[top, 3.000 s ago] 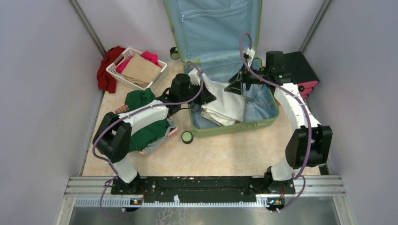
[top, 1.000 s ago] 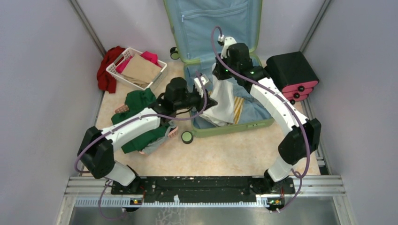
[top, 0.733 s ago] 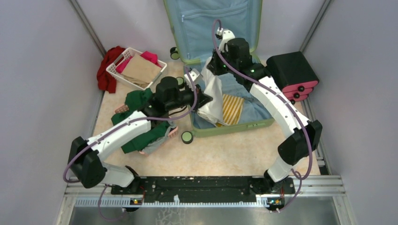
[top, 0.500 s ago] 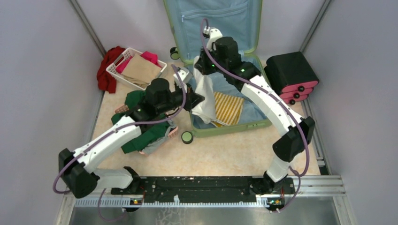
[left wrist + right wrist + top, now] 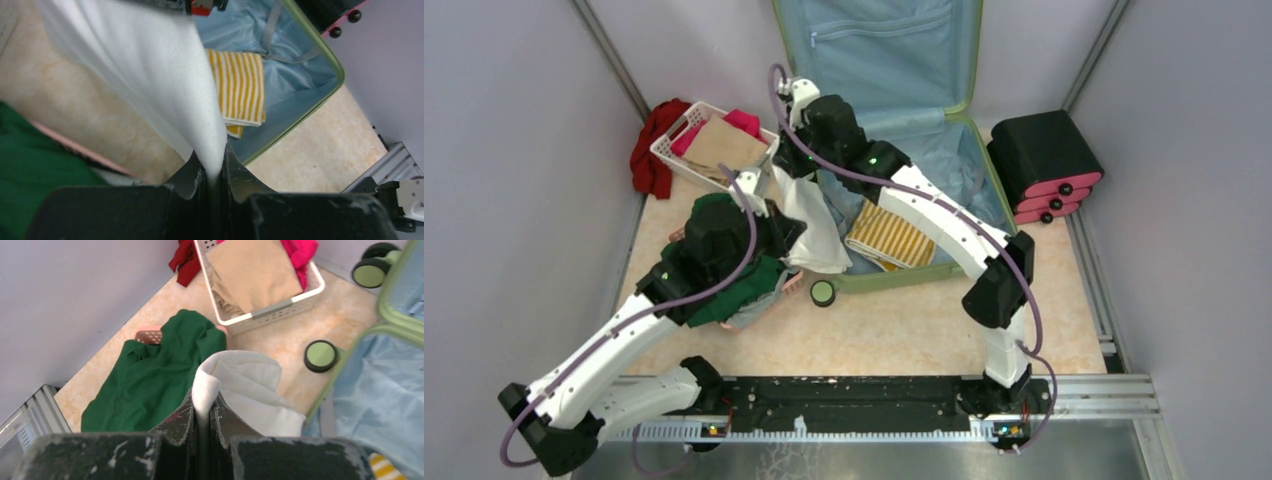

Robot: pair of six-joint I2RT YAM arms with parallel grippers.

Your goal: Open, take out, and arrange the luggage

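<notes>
As left claw, right claw pinch white cloth, seemingly over luggage rim

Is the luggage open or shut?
Open: the luggage has its lid upright, blue lining showing, and a yellow striped cloth lies exposed in its base.

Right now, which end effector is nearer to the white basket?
Right. The right end effector is just beside the white basket; the left end effector is farther toward the robot, by the green garment.
</notes>
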